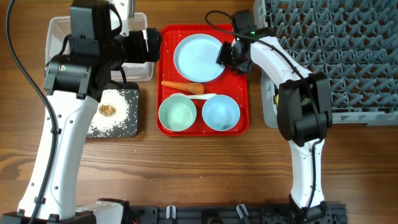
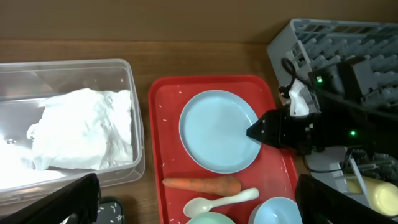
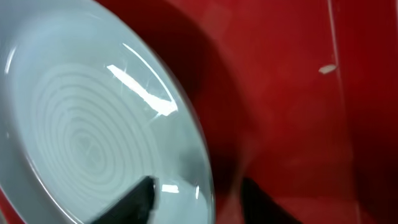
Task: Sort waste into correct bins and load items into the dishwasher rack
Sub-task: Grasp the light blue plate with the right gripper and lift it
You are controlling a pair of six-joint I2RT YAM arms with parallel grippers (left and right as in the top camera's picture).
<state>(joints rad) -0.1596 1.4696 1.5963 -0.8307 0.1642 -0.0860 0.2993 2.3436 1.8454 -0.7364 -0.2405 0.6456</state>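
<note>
— Plate (image 1: 199,57)?
— Flat on the far end of the red tray (image 1: 166,118). Carrot (image 1: 182,87), spoon (image 1: 208,96), green bowl (image 1: 178,113) and blue bowl (image 1: 221,112) at the near end.
— Right claw (image 2: 252,132)?
— Down at the plate's right edge, fingers parted astride the rim, one over the plate, one over the tray. Not closed on it. Touching or not, cannot tell.
— Left claw (image 1: 154,45)?
— Spread wide, holding nothing, between tub (image 1: 59,28) and red tray.
— Further out?
— Napkin (image 2: 84,127) in the tub, rice on the black tray (image 1: 127,121), rack (image 1: 336,56) off right.
</note>
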